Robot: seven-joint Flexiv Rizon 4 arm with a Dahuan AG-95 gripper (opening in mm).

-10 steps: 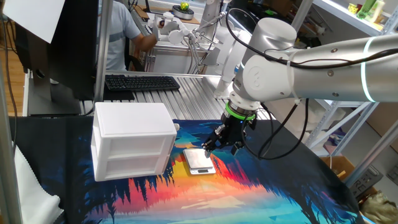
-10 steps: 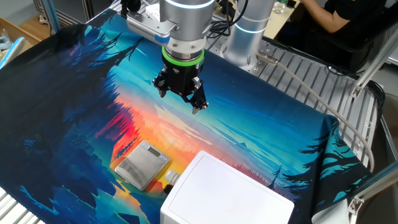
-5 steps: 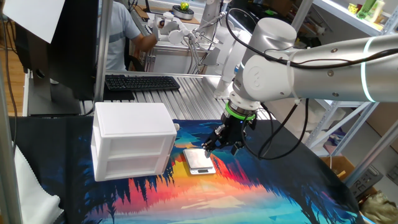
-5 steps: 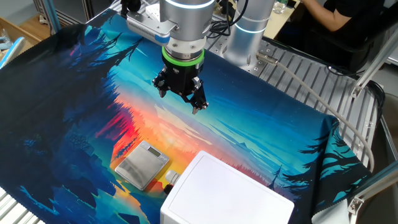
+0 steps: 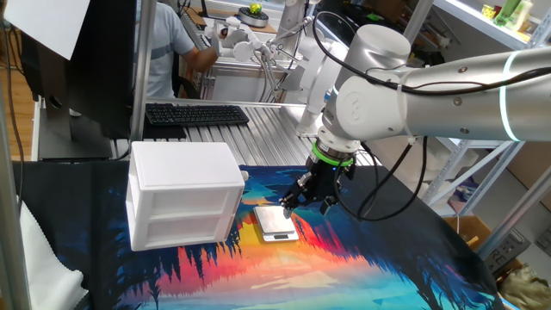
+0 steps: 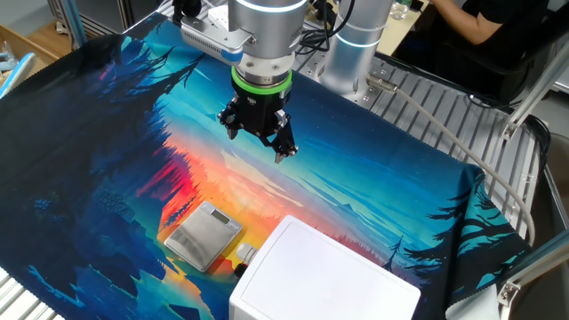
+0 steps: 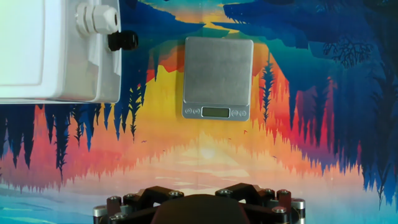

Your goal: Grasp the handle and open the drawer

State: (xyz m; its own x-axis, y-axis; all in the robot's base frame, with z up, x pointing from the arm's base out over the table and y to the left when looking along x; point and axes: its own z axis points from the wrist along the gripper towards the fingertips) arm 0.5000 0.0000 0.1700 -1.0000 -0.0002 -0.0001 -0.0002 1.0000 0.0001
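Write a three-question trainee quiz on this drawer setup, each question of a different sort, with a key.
1. True or false: the pincer is closed on the handle.
2. Multiple choice: what lies on the mat beside the white cabinet?
A. a silver scale
B. a red mug
C. a pair of scissors
3. Fill in: in the hand view, the handle sticks out from the cabinet's front toward the ____.

Key
1. False: the pincer hangs open above the mat, apart from the cabinet, holding nothing.
2. A
3. scale
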